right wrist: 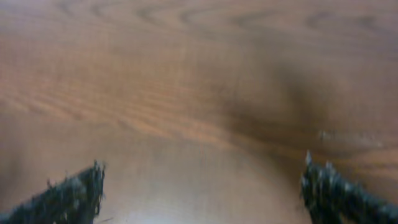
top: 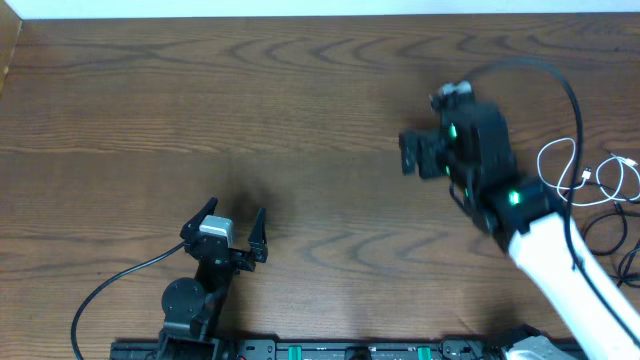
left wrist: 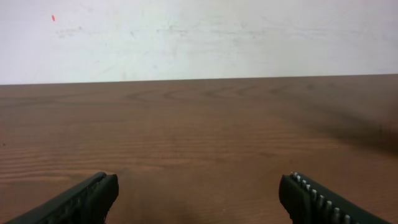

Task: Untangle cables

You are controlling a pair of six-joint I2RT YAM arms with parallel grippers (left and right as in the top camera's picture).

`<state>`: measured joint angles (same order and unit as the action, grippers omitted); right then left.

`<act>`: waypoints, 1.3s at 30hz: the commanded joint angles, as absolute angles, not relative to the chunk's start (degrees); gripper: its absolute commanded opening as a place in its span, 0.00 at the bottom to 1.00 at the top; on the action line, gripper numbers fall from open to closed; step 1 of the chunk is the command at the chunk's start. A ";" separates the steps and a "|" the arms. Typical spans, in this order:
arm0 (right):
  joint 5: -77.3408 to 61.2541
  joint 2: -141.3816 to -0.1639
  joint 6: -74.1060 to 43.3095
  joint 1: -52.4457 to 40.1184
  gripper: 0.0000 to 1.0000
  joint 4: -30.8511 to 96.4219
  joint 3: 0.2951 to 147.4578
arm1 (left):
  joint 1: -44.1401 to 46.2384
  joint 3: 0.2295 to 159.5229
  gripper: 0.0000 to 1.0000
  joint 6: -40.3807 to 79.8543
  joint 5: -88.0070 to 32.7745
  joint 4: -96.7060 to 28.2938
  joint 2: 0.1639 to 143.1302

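In the overhead view a white cable (top: pixel 604 180) loops at the far right edge of the table, with thin black cables (top: pixel 612 236) looping just below it. My right gripper (top: pixel 408 154) is open and empty, over bare wood well left of the cables. In the right wrist view its jaws (right wrist: pixel 200 190) are wide apart over blurred wood; no cable shows there. My left gripper (top: pixel 230 218) is open and empty near the front left. In the left wrist view its jaws (left wrist: pixel 198 198) frame bare wood.
The wooden table (top: pixel 300 110) stretches wide between the arms. A white wall (left wrist: pixel 199 37) lies beyond its far edge. A thick black arm wire (top: pixel 565 90) arcs over the right arm. A black rail (top: pixel 330 350) runs along the front edge.
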<state>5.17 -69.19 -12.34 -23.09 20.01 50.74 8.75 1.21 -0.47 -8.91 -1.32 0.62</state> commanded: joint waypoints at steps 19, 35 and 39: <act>5.45 -21.98 -13.28 -15.09 0.99 -6.90 4.10 | 8.97 0.25 0.87 -1.28 -9.85 -3.38 0.23; 3.16 -3.09 -13.23 -9.08 0.99 4.10 0.32 | 8.97 0.25 0.87 -1.28 -9.85 -3.38 0.23; 2.15 -0.23 -13.08 -6.98 0.99 4.12 0.30 | 8.97 0.25 0.87 -1.28 -9.85 -3.38 0.23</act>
<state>3.62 -2.33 -12.84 -8.69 3.77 0.38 8.75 1.21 -0.47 -8.88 -1.34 0.60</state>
